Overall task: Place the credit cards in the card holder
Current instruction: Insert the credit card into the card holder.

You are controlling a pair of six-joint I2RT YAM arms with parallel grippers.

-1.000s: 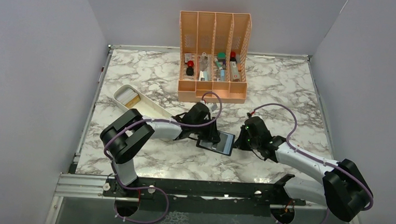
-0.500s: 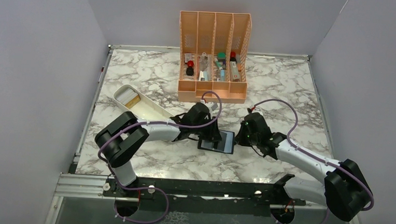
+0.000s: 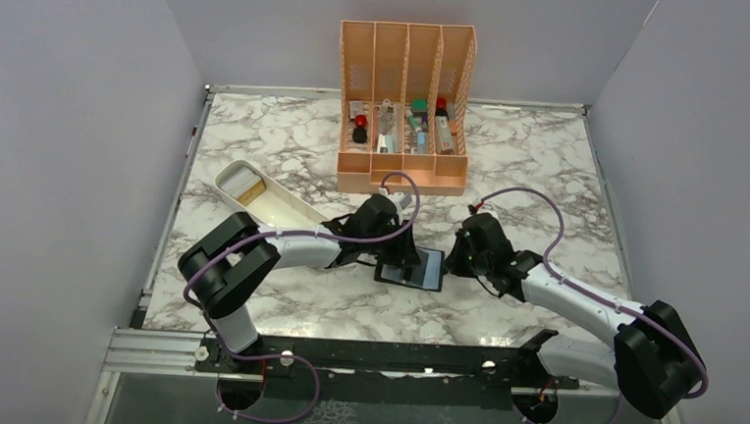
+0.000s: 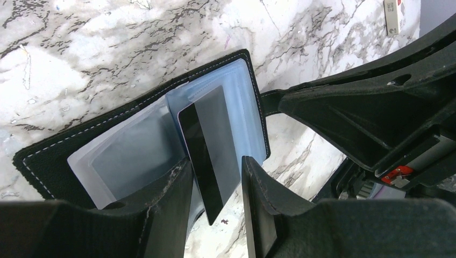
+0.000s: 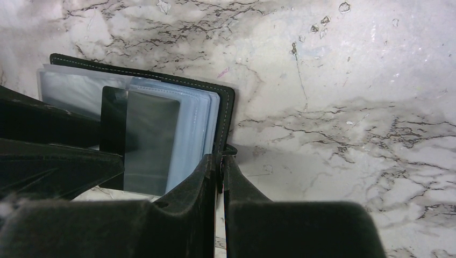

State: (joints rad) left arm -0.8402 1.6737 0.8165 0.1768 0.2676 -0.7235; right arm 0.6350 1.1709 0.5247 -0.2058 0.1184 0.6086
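The card holder (image 3: pixel 426 271) lies open on the marble, black with bluish pockets (image 4: pixel 134 156). A dark grey credit card (image 4: pixel 212 145) with a black stripe stands partly inside its right pocket. My left gripper (image 4: pixel 215 161) is open around that card, with a clear gap on the right finger's side. My right gripper (image 5: pixel 219 161) is shut on the card holder's right edge (image 5: pixel 226 102), by the clasp tab. The same credit card (image 5: pixel 150 140) shows in the right wrist view. Both grippers meet at the holder, the left gripper (image 3: pixel 402 263) and the right gripper (image 3: pixel 452 261).
An oblong white tray (image 3: pixel 283 209) lies at the left behind my left arm, with a tan card (image 3: pixel 250 193) in it. A tall orange slotted organiser (image 3: pixel 400 169) with small items stands at the back. Grey walls enclose the table.
My left gripper's jaws have widened around the card. My right gripper has risen slightly, still holding the card holder's edge.
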